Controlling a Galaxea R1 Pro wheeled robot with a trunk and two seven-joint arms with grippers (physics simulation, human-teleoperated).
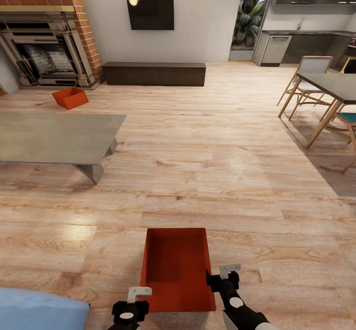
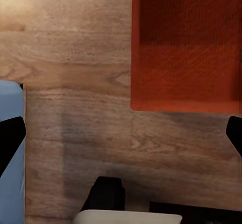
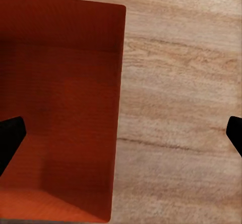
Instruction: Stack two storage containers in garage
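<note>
One red-orange storage container (image 1: 177, 268) sits on the living room's wood-plank floor just in front of me, open side up. My left gripper (image 1: 134, 300) hovers open beside its near left corner, and the container (image 2: 186, 48) lies off to one side of its fingers. My right gripper (image 1: 220, 276) is open at the container's right wall, and that wall (image 3: 117, 108) falls between the two fingers (image 3: 10, 139). The second storage container (image 1: 70, 98) rests tilted on the floor by the brick fireplace (image 1: 47, 48). The garage is out of view.
A low grey table (image 1: 59, 135) stands at the left, with a dark bench (image 1: 153, 73) against the far wall. A dining table (image 1: 329, 85) with chairs is on the right. A light blue object (image 1: 39, 310) lies at my lower left. Open wood floor stretches ahead.
</note>
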